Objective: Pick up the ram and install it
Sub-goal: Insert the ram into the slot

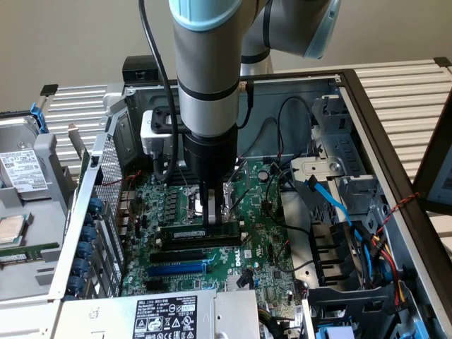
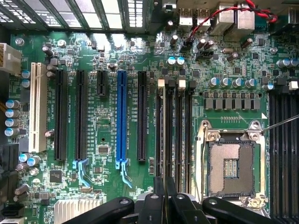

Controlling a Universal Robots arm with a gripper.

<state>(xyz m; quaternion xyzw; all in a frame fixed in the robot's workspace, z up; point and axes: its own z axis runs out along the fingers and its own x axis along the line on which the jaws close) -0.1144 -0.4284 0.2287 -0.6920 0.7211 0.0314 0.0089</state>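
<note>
Slots come first, the blue slot [image 2: 122,116] among them, then the ram [image 2: 163,135] on edge along a memory slot, then the CPU socket [image 2: 231,168]. Whether the ram is seated I cannot tell. Gripper [image 2: 164,186] fingers are clamped on its upper edge near mid-length. It looks light, stiff, thin and fragile, best held by its flat faces, away from the contacts.

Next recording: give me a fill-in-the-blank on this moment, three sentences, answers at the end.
1. The gripper is shut on the ram, lined up with the memory slots beside the CPU ___.
2. Next to black slots and a white slot, one long expansion slot on the motherboard is ___.
3. The gripper holds the ram from ___.
Missing: socket; blue; above.
</note>
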